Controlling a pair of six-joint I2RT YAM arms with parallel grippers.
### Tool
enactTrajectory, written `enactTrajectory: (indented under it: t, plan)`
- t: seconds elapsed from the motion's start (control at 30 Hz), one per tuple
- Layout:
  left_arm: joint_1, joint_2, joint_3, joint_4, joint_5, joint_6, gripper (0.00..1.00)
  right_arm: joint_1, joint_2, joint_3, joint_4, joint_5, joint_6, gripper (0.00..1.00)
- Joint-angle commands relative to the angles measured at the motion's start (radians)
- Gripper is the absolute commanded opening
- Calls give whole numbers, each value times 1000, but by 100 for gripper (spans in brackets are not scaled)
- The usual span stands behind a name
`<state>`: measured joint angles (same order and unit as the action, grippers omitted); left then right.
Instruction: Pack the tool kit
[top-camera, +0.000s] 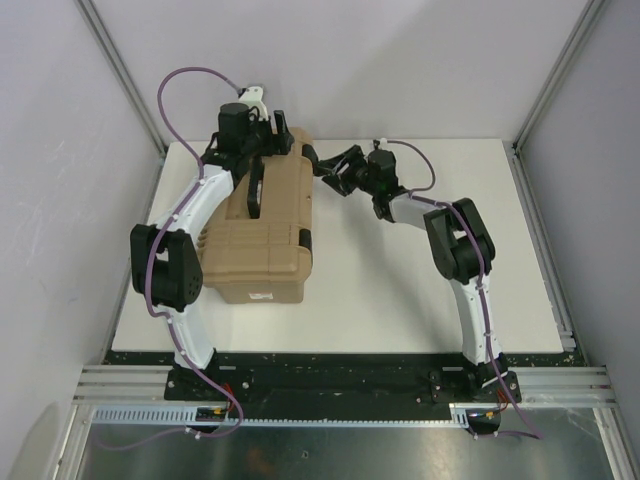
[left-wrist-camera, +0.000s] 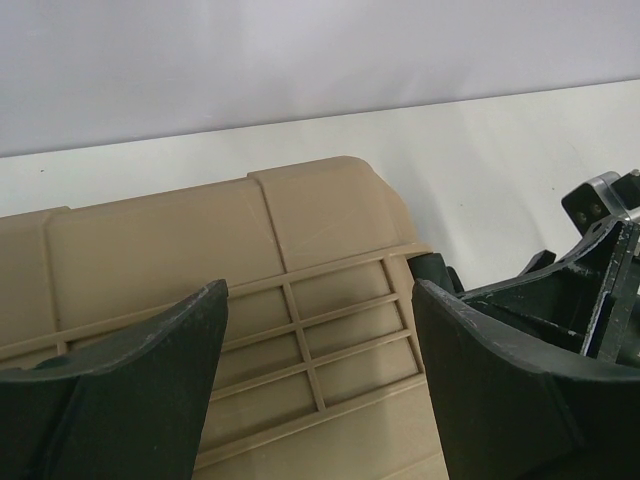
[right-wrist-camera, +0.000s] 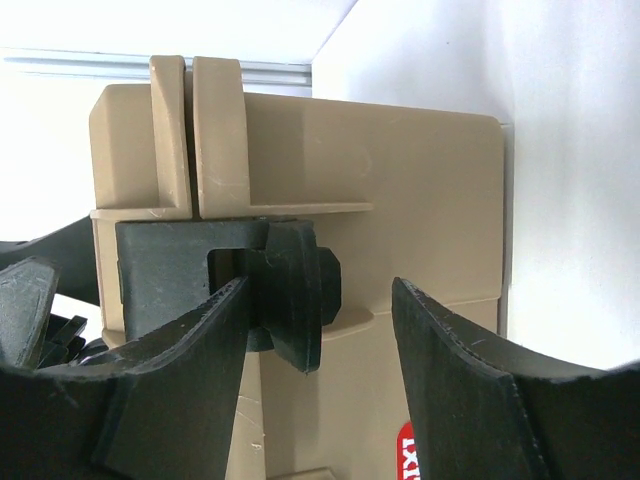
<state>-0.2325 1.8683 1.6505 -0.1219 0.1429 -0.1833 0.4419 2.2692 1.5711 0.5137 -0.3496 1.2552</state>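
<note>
I am watching the tan toolbox (top-camera: 262, 235) sitting shut on the left half of the white surface (top-camera: 400, 290), with its long side running away from the arm bases and its black handle (top-camera: 254, 188) lying on top. The left arm (top-camera: 195, 205) is reaching over the far end of the box. In the left wrist view its jaws are standing wide apart above the ribbed lid (left-wrist-camera: 300, 260), one finger (left-wrist-camera: 130, 390) on each side of that ribbing, gripping nothing; I cannot tell whether the fingers are touching the plastic. The right arm (top-camera: 455, 240) is stretching in from the right toward the far right side of the box. In the right wrist view its jaws are parted around a black latch (right-wrist-camera: 290, 290) on the tan wall. The finger at the left of that view (right-wrist-camera: 190, 380) is lying right against the latch, or just in front of it, while the finger at the right (right-wrist-camera: 470, 390) is standing clear with tan wall showing between it and the latch, so the jaws are straddling the latch rather than pinching it. Below the latch, the edge of a red label (right-wrist-camera: 408, 455) is peeking in at the bottom of that view. At the right edge of the left wrist view I am also seeing black parts of the right arm's wrist (left-wrist-camera: 590, 270) just beside the box corner.
</note>
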Motion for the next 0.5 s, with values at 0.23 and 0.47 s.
enactTrajectory:
  t: [0.23,0.47]
  plan:
    - [-7,6,-34,-137,-13,-1,80,6,-84,-91,-140,14,-87,53]
    - [-7,7,-34,-136,-19,7,80,-6,-114,-40,-351,115,-204,37]
